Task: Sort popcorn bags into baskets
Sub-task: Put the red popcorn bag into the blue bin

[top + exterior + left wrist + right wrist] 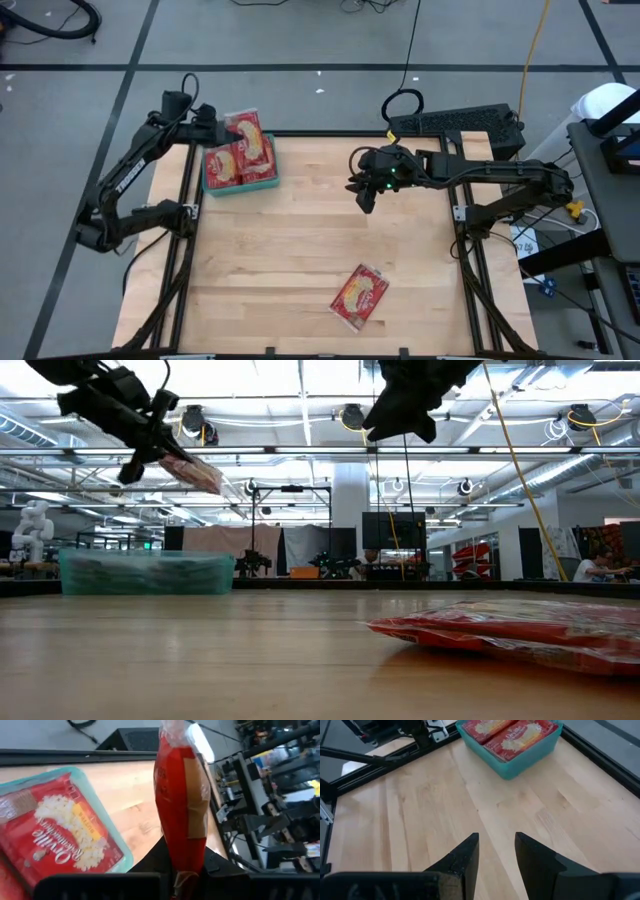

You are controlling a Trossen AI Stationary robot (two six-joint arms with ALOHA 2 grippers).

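Observation:
My left gripper is shut on a red popcorn bag, held in the air over the far edge of the teal basket at the table's far left. The basket holds popcorn bags lying flat. Another popcorn bag lies flat on the wood near the front edge, right of centre. My right gripper hangs open above the table's right half, nothing between its fingers. My left gripper pinches one end of the popcorn bag between its two fingers. The fingers come from the table's left, slanting down. The bag sticks out beyond the fingers, turned edge-on, sloping slightly downward and lifted clear above the basket.
Black frame rails run along the table's left and right sides. A black keyboard sits beyond the far right corner. Bare wood lies between the basket and the front bag.

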